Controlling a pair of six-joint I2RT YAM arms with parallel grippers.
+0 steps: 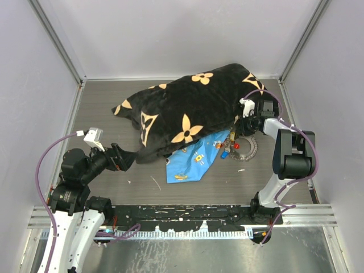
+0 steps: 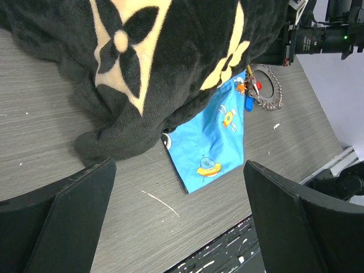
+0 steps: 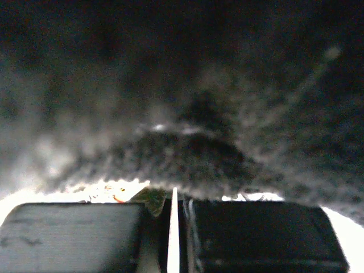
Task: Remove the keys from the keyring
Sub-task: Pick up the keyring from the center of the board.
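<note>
1. The left gripper [image 2: 179,170] is held high over the grey wood-grain table [image 1: 102,114] at the near-left side, with its two fingers [image 2: 68,210] spread wide and nothing between them.
2. The right gripper [image 3: 175,200] is pushed against the right edge of a black blanket [image 1: 182,108] printed with tan flower shapes. Its fingers are pressed together, with only a thin slit of light seen between them.
3. In the right wrist view almost everything is filled by blurred black pile. Whether a fold of the blanket is caught between the fingers cannot be told.
4. The blanket is heaped across the middle and far part of the table, and its near edge is draped over a blue patterned cloth [image 1: 193,162].
5. The cloth, printed with small cartoon figures, is laid flat, with its pointed corner sticking out toward the arm bases.
6. The keys [image 2: 250,94] are bunched at the right edge of the blue cloth, just below the blanket's edge. A red head, a blue head and an orange head can be made out.
7. The keyring [image 2: 277,91], a thin silvery chain-like loop, is laid on the bare table just to the right of the keys, and the keys are gathered at its left side.
8. Keys and keyring are found just in front of the right gripper and well apart from the left gripper.
9. Small pale scraps are scattered on the table near the cloth.
</note>
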